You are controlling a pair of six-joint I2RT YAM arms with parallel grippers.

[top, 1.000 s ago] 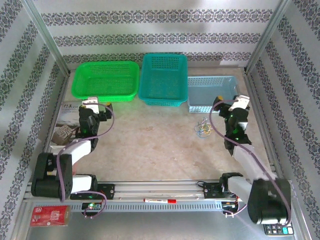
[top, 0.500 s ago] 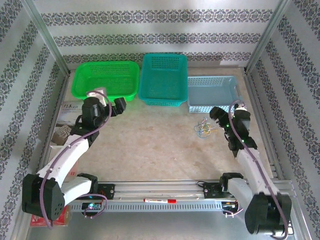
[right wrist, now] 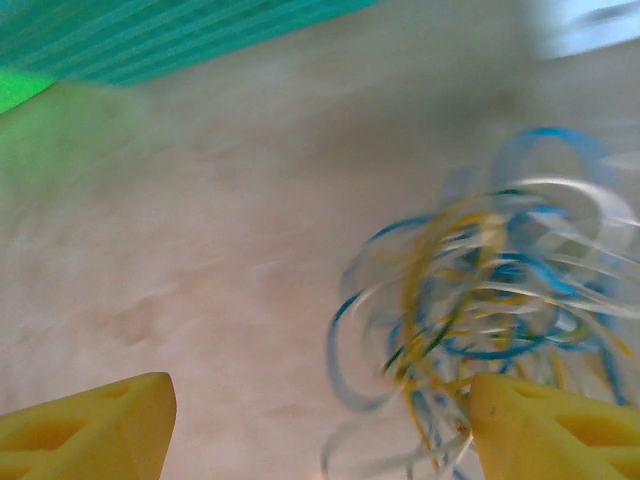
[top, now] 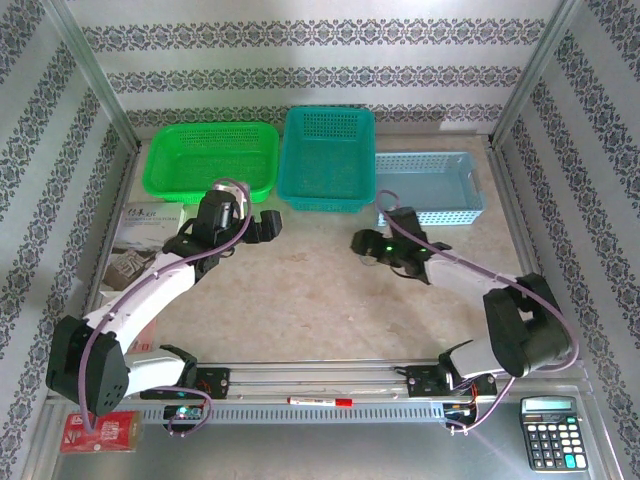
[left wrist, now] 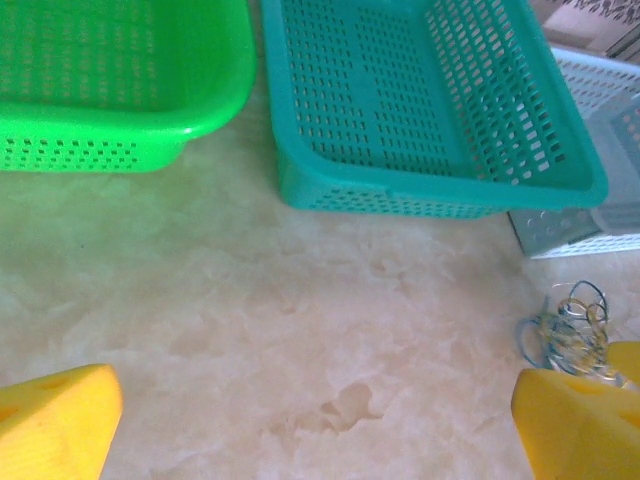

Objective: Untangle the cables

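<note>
The cables (right wrist: 490, 310) are a curly bundle of blue, yellow and whitish wires lying on the marble table, blurred in the right wrist view. My right gripper (right wrist: 320, 430) is open around them: the bundle touches the right-hand fingertip (right wrist: 550, 430), while the left-hand fingertip stands well apart. From above, the right gripper (top: 375, 245) covers the bundle. My left gripper (top: 262, 225) is open over bare table left of centre, with nothing between its fingers (left wrist: 55, 420). In the left wrist view the cables (left wrist: 570, 330) lie ahead at the right, just beyond my left gripper (left wrist: 320, 425).
Three baskets line the back: green (top: 210, 158), teal (top: 328, 158), light blue (top: 428, 185). A printed box (top: 140, 240) lies at the left edge. A calculator (top: 548, 445) and a red packet (top: 100, 430) sit by the near rail.
The right arm swung left and down over the cables, its jaws narrowing somewhat. The left arm reached right toward the table's middle, staying open.
</note>
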